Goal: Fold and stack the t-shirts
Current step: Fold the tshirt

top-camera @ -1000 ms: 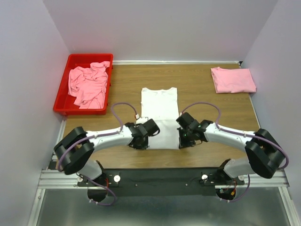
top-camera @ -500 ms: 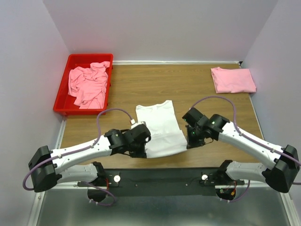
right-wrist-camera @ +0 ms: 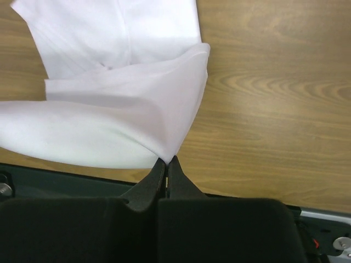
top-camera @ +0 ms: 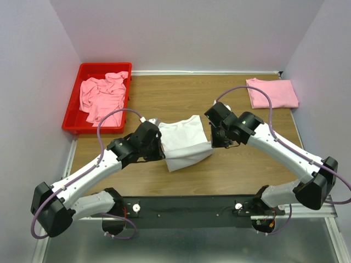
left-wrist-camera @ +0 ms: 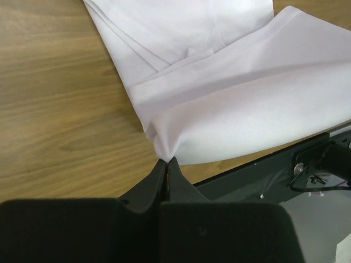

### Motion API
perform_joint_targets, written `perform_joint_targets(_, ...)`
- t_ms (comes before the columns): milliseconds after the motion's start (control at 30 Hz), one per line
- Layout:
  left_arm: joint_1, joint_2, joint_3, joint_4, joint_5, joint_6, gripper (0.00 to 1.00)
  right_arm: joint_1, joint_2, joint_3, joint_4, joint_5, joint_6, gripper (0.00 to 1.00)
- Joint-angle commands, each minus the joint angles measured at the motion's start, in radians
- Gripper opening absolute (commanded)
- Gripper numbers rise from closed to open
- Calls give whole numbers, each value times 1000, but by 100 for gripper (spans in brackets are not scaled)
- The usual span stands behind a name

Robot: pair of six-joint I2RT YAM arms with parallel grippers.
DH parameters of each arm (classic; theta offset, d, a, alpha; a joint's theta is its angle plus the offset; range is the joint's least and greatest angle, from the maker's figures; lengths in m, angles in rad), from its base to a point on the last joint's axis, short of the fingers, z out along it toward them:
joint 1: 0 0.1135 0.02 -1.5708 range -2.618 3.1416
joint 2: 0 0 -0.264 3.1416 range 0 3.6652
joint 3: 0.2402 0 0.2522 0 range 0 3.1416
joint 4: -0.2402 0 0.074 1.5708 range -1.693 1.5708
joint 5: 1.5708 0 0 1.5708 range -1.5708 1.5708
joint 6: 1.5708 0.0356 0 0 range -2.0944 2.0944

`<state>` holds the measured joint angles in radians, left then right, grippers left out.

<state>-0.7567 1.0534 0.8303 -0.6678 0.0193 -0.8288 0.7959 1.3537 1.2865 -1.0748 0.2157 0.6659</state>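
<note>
A white t-shirt lies in the middle of the table, its near end lifted and carried back over the rest. My left gripper is shut on the left corner of that lifted hem. On the other side my right gripper is shut on the right corner. Between the two grips the cloth sags in a loose fold above the flat part. A folded pink t-shirt rests at the far right. Crumpled pink t-shirts fill the bin.
The red plastic bin stands at the far left corner of the wooden table. A black rail with both arm bases runs along the near edge. Pale walls close in the left, back and right sides.
Both grippers have lifted the shirt's near hem and carried it away from the bases toward the collar, doubling the shirt. The whole shirt has turned slightly and shifted left.
</note>
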Motion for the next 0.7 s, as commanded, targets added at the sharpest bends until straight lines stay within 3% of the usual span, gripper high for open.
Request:
perform_joint_targets(0,51,16,29,31,50,91,0,-29,47,92,-31,73,-71,1)
perform_joint_targets(667,304,198,99,155,134,284,0,-205,352,370,55,-33,-290,1)
